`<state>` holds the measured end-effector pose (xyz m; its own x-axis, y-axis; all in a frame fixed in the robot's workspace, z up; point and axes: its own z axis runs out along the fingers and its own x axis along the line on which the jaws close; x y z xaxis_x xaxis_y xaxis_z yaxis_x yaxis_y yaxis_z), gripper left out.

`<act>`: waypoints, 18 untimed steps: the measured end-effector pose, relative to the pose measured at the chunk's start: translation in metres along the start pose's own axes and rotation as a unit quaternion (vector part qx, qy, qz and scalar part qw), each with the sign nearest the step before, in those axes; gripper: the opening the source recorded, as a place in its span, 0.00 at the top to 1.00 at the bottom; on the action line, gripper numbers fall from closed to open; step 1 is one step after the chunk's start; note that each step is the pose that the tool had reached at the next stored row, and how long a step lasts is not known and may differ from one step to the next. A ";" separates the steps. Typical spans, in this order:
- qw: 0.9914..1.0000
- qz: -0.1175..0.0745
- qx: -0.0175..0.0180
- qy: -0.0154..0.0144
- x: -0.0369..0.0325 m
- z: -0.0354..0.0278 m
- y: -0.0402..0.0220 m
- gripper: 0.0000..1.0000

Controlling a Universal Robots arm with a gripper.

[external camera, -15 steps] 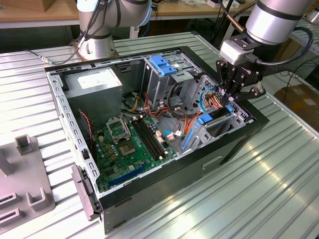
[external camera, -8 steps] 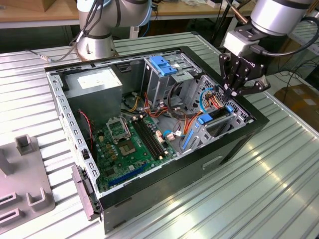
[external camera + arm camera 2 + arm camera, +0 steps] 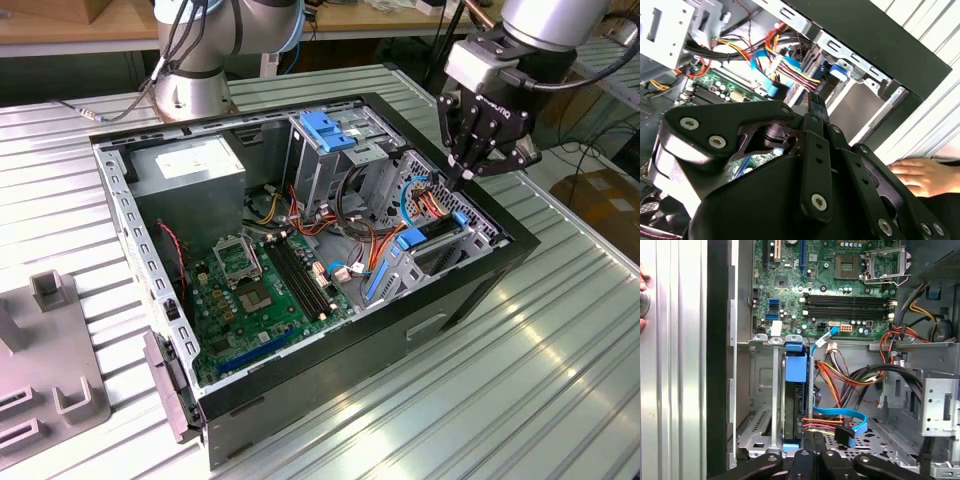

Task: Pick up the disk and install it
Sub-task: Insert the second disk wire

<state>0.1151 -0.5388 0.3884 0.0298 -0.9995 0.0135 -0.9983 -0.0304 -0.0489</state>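
The disk (image 3: 438,233) stands on edge in the drive bay at the case's corner on the exterior view's right, with its blue carrier tab (image 3: 794,368) at one end. Orange, red and blue cables lie beside its other end. My gripper (image 3: 463,180) hangs just above the bay, over that end of the disk, apart from it. Its two fingers are shut together with nothing between them, and in the first wrist view my gripper (image 3: 813,436) points down beside the disk's edge (image 3: 793,407). In the second wrist view my gripper (image 3: 815,100) sits close to the blue tab (image 3: 840,70).
The open computer case (image 3: 470,290) lies on a ribbed metal table (image 3: 560,360), with the motherboard (image 3: 260,290), a grey power supply (image 3: 190,170) and a blue-handled drive cage (image 3: 330,135) inside. A person's hand (image 3: 920,175) rests on the table beside the case. A grey fixture (image 3: 50,360) stands at the exterior view's left.
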 end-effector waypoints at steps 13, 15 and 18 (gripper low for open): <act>0.999 -0.002 -0.007 0.035 -0.0375 -0.0039 0.0010 0.90; 0.999 -0.002 -0.007 0.040 -0.0409 -0.0037 0.0016 0.90; 0.999 -0.003 -0.008 0.050 -0.0457 -0.0027 0.0016 0.89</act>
<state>0.1120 -0.4931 0.3904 0.0305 -0.9930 0.1143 -0.9989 -0.0345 -0.0331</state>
